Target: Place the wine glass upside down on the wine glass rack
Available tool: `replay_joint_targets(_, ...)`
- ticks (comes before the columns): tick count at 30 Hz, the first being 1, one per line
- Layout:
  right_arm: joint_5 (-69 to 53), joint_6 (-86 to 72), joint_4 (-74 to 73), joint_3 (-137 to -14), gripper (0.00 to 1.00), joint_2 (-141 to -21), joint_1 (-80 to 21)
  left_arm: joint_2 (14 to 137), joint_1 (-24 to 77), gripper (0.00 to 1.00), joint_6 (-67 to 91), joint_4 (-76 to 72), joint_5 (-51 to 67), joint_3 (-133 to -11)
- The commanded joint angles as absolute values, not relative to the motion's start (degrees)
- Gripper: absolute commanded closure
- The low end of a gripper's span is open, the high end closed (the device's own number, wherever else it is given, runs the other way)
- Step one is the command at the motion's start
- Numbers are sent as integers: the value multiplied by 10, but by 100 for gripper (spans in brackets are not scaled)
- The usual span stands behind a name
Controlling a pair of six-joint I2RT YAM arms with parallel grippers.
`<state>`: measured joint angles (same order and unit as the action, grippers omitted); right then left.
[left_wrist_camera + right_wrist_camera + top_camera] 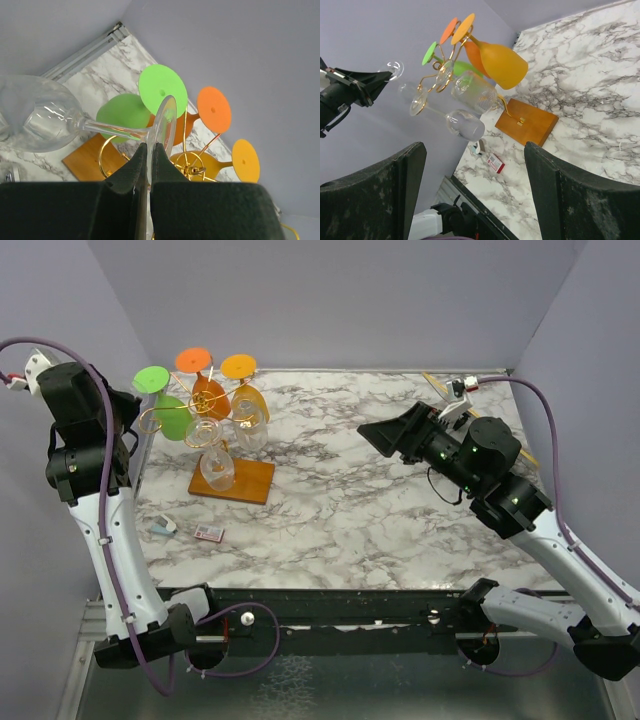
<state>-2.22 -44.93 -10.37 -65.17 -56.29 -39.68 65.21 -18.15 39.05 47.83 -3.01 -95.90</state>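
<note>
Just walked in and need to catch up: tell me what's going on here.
The left gripper is shut on the foot of a clear wine glass, holding it upside down at the gold wire rack. It is not yet hanging on the rack. Green, orange and yellow glasses hang upside down on the rack. The right gripper is open and empty, held above the marble table, apart from the rack.

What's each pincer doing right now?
Left pincer: closed on the foot of the clear wine glass.
Right pincer: open, holding nothing.
</note>
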Motion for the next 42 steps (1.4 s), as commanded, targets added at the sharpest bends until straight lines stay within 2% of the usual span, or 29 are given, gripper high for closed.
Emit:
replay_joint_targets(1,-4,-441,-121,-648,16,-551,-398,643,-183,100,427,526,-27,-990)
replay_joint_targets(6,-3,-442,-122,-645,15,-549,-398,638,-179,100,460,561,-45,-994)
replay_joint_targets(18,-4,-455,-116,-633,16,-551,-397,619,-164,100,507,568,62,-934)
replay_joint_targets(23,-4,-455,-115,-628,16,-548,-397,616,-163,100,513,581,68,-932)
replay_joint_targets(34,12,-459,-114,-616,16,-536,-397,620,-162,100,515,512,175,-889)
replay_joint_targets(42,18,-459,-115,-610,16,-530,-398,631,-168,100,511,458,170,-867)
